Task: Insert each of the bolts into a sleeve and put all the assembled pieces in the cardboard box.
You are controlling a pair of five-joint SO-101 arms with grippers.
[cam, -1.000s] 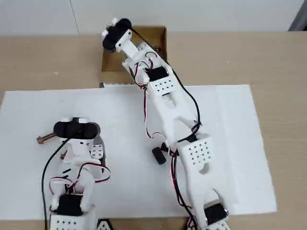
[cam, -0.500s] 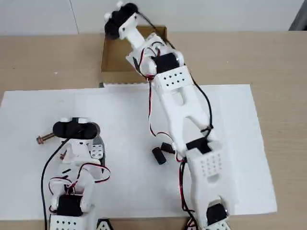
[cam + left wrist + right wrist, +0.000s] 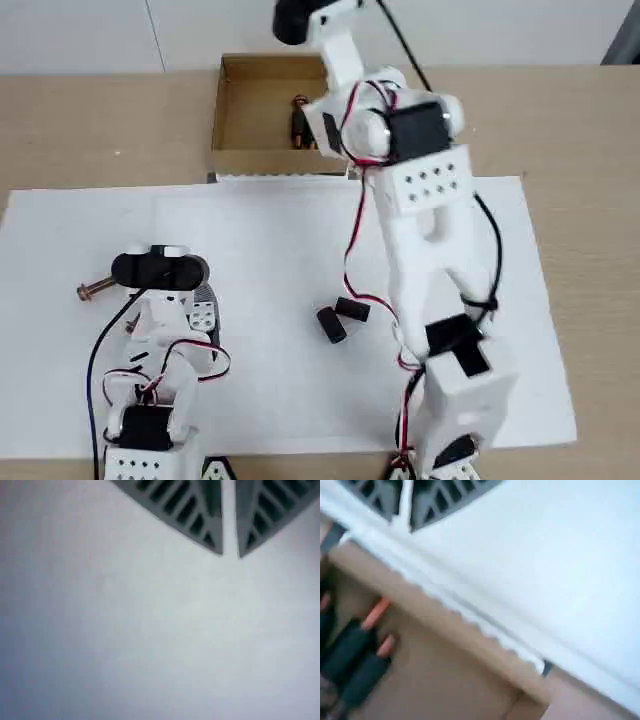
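The cardboard box [image 3: 240, 100] stands at the far edge of the white paper and holds assembled pieces [image 3: 300, 124], black sleeves with copper bolt ends [image 3: 351, 655]. My right gripper [image 3: 406, 522] is raised above the paper just in front of the box wall [image 3: 470, 645], shut and holding nothing. One loose bolt [image 3: 94, 291] lies at the paper's left. Beside it, low over bare paper, my left gripper [image 3: 231, 554] is shut and holds nothing; it also shows from above [image 3: 205, 302]. Two black sleeves [image 3: 330, 325] [image 3: 352, 310] lie mid-paper.
A white paper sheet [image 3: 260, 240] covers most of the wooden table [image 3: 580, 120]. The raised right arm [image 3: 420, 190] spans from the near edge to the box's right side. Cables hang along both arms.
The right arm has lifted and swung right, partly uncovering the assembled pieces inside the box. The left arm has stayed where it was.
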